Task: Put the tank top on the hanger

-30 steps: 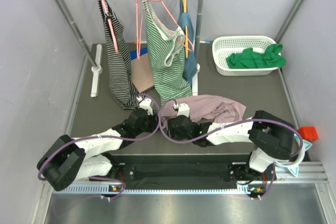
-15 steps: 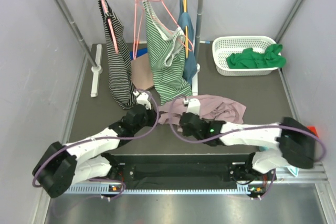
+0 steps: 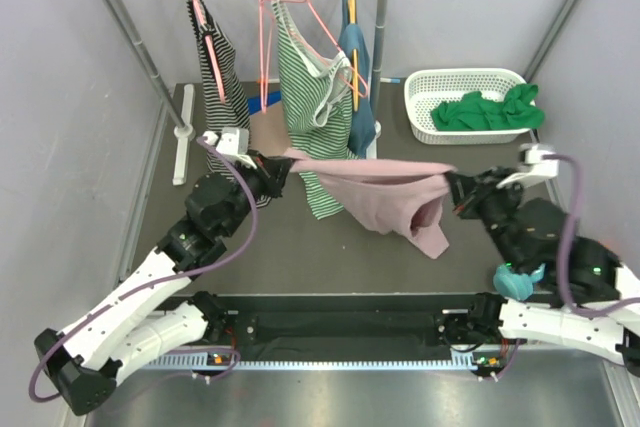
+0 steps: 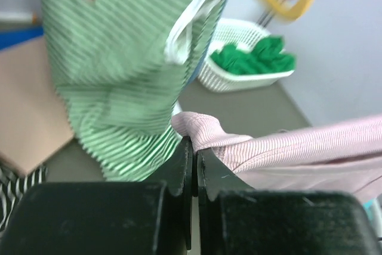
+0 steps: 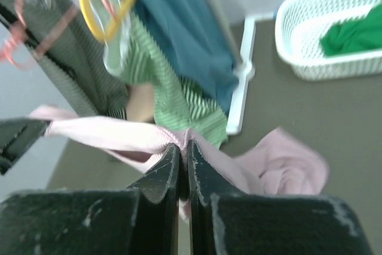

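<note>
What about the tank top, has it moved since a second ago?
Yes. The tank top was heaped on the table; now it hangs raised and stretched between the left claw and right claw, its right end nearer the white basket.

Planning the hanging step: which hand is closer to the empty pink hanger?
Left. The left hand grips the tank top near the bottom of the hanger; the right hand grips it far to the right.

The top view is bright, evenly lit and sharp except for the blurred right arm, with faint soft shadows on the table (image 3: 330, 257). The left wrist view shows the tank top (image 4: 286, 153) crisp while the green-and-white striped top (image 4: 107, 76) blurs. The right wrist view is smeared beyond the claw and the cloth in it, worst at upper left.
</note>
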`<action>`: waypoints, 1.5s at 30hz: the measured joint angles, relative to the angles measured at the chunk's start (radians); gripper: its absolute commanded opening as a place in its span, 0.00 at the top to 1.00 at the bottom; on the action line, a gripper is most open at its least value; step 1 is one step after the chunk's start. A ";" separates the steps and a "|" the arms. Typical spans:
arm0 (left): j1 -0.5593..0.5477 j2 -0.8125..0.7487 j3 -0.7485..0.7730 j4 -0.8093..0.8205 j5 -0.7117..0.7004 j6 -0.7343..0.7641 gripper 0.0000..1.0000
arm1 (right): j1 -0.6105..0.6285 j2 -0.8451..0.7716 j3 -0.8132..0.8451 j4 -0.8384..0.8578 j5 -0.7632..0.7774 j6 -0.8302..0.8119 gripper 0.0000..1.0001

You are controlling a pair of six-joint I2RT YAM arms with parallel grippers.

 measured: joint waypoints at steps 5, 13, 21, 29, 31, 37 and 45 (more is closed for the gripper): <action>-0.006 0.000 0.130 -0.009 0.027 0.029 1.00 | 0.000 0.009 0.180 -0.009 0.041 -0.121 1.00; -0.007 0.067 0.295 -0.024 0.053 0.085 1.00 | 0.000 0.068 0.326 0.050 0.027 -0.351 1.00; -0.006 0.379 0.453 -0.019 0.178 0.076 1.00 | -0.017 0.189 0.372 0.103 0.114 -0.519 1.00; -0.006 0.654 0.531 -0.004 0.341 0.041 1.00 | -0.580 0.281 0.266 0.095 -0.242 -0.479 1.00; -0.006 0.694 0.582 -0.001 0.366 0.042 1.00 | -0.755 0.332 0.261 0.086 -0.369 -0.455 1.00; -0.007 0.837 0.837 0.005 0.478 0.047 1.00 | -0.977 0.427 0.391 0.013 -0.539 -0.422 1.00; -0.010 0.879 0.870 0.140 0.578 0.059 1.00 | -0.991 0.341 0.501 0.076 -0.615 -0.402 1.00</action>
